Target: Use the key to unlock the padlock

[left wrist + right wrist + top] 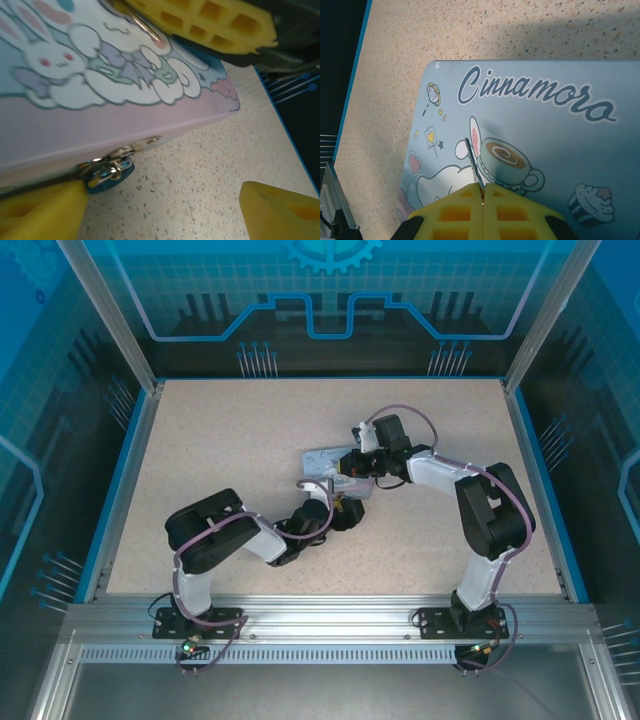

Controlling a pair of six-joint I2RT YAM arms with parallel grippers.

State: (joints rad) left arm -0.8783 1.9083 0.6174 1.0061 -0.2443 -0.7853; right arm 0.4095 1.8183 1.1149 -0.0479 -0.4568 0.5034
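While the right fingers pinch the key above the tin, the padlock sits between the spread left fingers.

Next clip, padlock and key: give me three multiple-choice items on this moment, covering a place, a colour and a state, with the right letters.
1. Where is the padlock relative to the tin?
A. on top of its lid
B. against its side wall, by the clasp
C. far from it

2. What is the ground colour of the tin's lid?
A. pale blue
B. red
C. black

3. How do the right gripper jaws stand?
A. wide open
B. shut on the padlock
C. shut on the key

Answers:
1 B, the left wrist view shows it at the wall beside the clasp.
2 A, the lid reads pale blue in the right wrist view.
3 C, the yellow jaws meet with the thin key pinched between them.
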